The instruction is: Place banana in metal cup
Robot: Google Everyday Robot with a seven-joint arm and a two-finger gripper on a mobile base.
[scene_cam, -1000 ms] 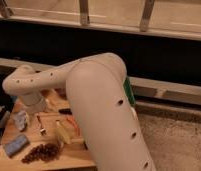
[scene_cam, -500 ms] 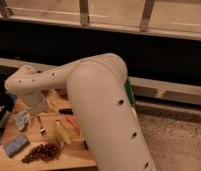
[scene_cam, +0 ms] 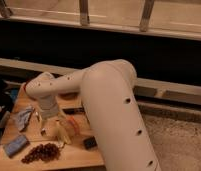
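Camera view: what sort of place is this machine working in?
Probably an indoor office or lab corner: a small wooden table holding a banana, speckled floor, a railing behind. The gripper hangs over the table, close to the banana.

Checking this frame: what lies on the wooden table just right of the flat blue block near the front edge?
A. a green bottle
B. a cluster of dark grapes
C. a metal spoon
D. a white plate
B: a cluster of dark grapes lies beside the blue block, while the tool hangs over the table just left of the banana.
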